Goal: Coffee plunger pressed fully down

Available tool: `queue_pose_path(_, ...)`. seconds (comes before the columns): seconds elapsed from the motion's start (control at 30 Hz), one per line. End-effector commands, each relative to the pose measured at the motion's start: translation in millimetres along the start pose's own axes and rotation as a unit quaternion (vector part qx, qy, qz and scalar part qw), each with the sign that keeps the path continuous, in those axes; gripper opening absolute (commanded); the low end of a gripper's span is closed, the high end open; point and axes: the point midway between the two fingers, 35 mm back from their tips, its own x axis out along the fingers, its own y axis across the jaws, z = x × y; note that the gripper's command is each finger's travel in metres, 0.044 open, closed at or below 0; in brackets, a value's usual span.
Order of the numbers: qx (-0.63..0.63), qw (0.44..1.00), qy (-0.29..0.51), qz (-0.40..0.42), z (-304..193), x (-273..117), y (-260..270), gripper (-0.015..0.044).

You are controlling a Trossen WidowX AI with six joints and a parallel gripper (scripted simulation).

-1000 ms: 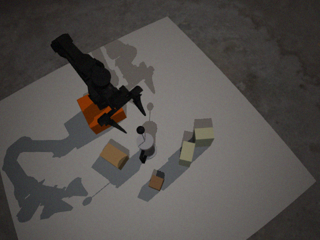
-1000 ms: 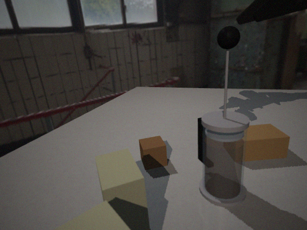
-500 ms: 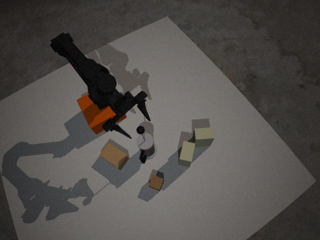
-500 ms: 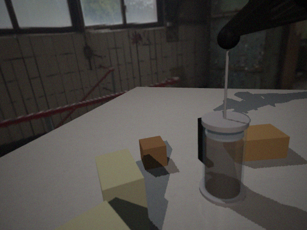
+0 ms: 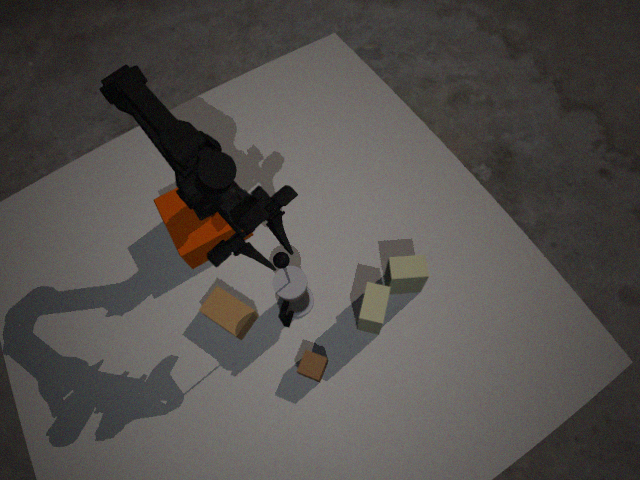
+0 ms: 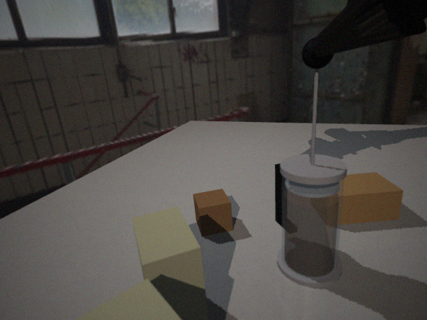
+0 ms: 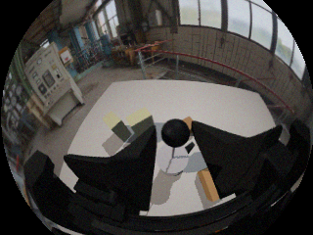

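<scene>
The coffee press (image 5: 290, 283) (image 6: 310, 220) (image 7: 167, 164) stands upright on the table, a clear cylinder with a pale lid and a black handle (image 5: 285, 314) (image 6: 278, 196). Its thin rod (image 6: 314, 113) rises high above the lid to a black ball knob (image 5: 281, 259) (image 6: 314, 57) (image 7: 175, 133); the plunger is up. My gripper (image 5: 283, 261) (image 7: 174, 127) is partly open, its fingertips on either side of the knob. Narrow gaps show beside the knob in the wrist view. In the exterior view a dark finger overlaps the knob, so contact is hard to judge there.
An orange box (image 5: 175, 222) lies below the arm. A tan block (image 5: 224, 308) (image 6: 372, 198) (image 7: 208, 186) is close beside the press. A small brown block (image 5: 312, 365) (image 6: 213, 207) and two pale yellow blocks (image 5: 408, 273) (image 5: 374, 304) stand on the handle side and farther across.
</scene>
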Motion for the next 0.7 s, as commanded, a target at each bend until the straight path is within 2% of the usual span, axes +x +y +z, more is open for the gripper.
queue_pose_path(0.0,0.002,1.000,-0.001,-0.002,0.2,0.2,-0.6,0.0123)
queue_pose_path(0.67,0.002,1.000,-0.001,-0.002,-11.0,11.2,-0.7,0.0123)
